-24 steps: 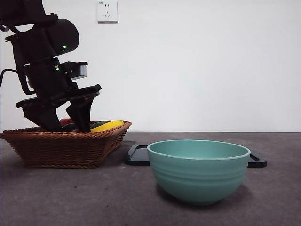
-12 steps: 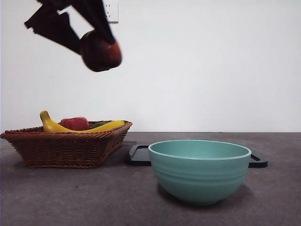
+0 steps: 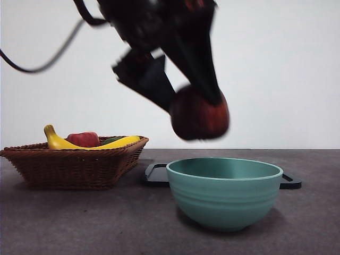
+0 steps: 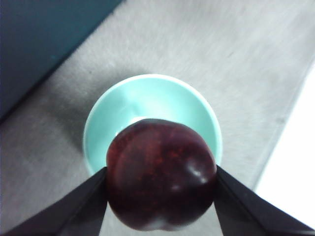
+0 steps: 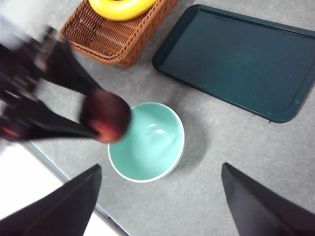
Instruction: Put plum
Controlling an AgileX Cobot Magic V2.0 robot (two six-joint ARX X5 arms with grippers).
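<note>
Grey worktop (image 3: 79, 223) carries a wicker basket (image 3: 74, 164), dark tray (image 5: 236, 59) and teal bowl (image 3: 224, 191). Left end effector (image 4: 160, 196) pinches the plum (image 3: 199, 113) above the bowl; round, with no clear long axis. Right end effector (image 5: 160, 206) hangs spread, high above.

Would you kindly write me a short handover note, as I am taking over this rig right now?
Left hand: shut on the plum, held in the air above the teal bowl.
Right hand: open, holding nothing, high over the table.
Done: plum is out of the wicker basket, where banana and red fruit remain.
Left: lower and release it, presumably into the bowl.
</note>
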